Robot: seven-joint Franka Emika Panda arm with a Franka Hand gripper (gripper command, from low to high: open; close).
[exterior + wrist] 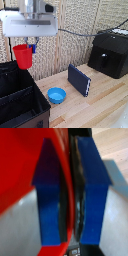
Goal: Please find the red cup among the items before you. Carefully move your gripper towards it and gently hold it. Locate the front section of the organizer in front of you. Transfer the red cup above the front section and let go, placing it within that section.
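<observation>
Hand (31, 48) with red cup (22, 56) above organizer (20, 102) edge

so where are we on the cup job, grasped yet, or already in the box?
Done: grasp. The hand holds the red cup by its rim, and the wrist view shows the blue-tipped fingers pinching the red wall. In hand: the cup hangs in the air over the black organizer. Left: line up over the front section, then release. Nothing is in it yet.
</observation>
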